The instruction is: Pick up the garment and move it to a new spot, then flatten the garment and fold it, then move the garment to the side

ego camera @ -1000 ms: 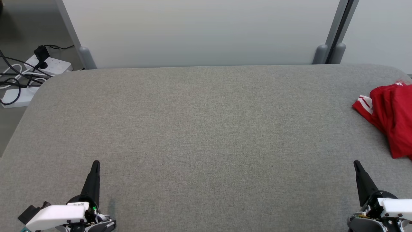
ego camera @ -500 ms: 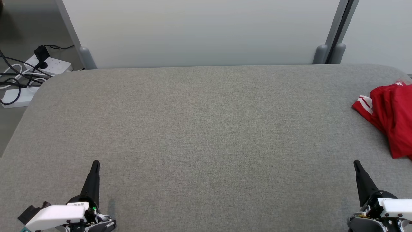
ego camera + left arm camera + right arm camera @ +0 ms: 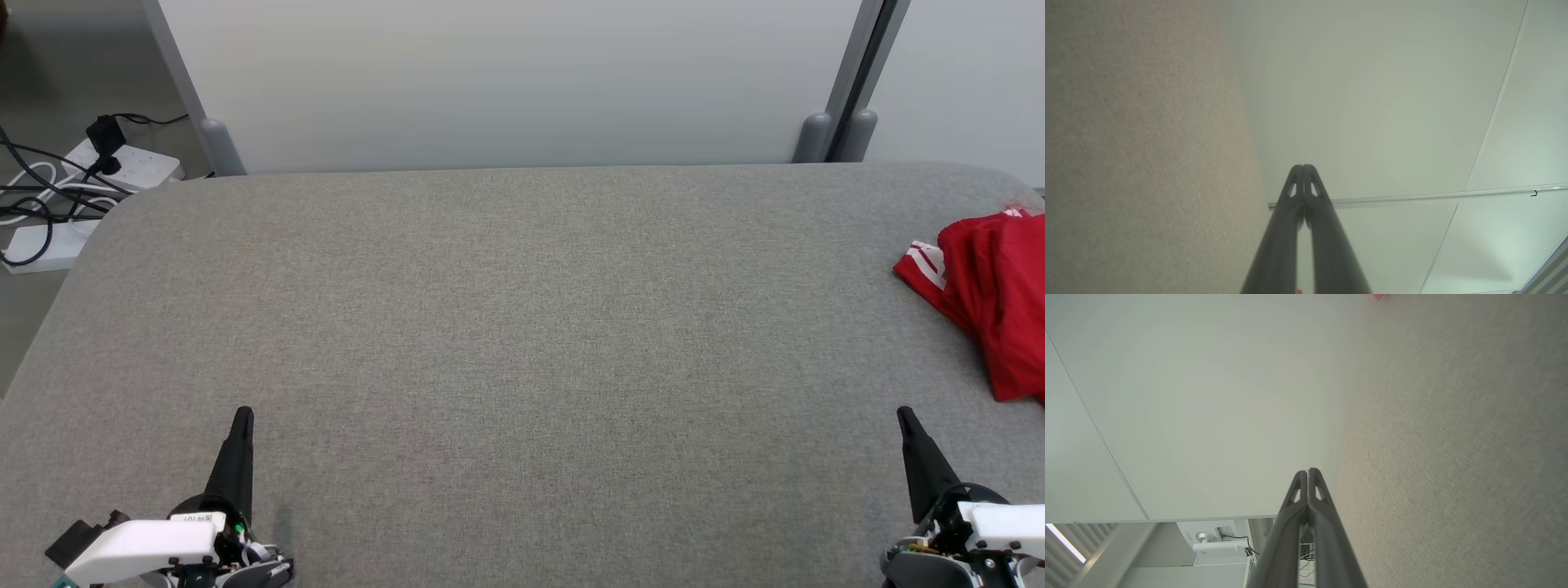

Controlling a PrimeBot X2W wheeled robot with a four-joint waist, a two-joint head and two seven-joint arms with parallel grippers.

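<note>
A red garment (image 3: 992, 302) with a white-striped cuff lies crumpled at the far right of the grey fabric table (image 3: 522, 327), partly cut off by the head view's edge. A sliver of red garment (image 3: 1379, 296) shows at the top of the right wrist view. My left gripper (image 3: 242, 418) rests at the lower left, shut and holding nothing, its fingertips (image 3: 1303, 168) pressed together in the left wrist view. My right gripper (image 3: 903, 415) sits at the lower right, below and left of the garment, also shut with nothing in it, tips (image 3: 1307, 472) touching.
White partition panels (image 3: 506, 82) with grey posts (image 3: 816, 135) stand behind the table's far edge. Power strips and black cables (image 3: 73, 188) lie on the floor past the table's left rounded corner.
</note>
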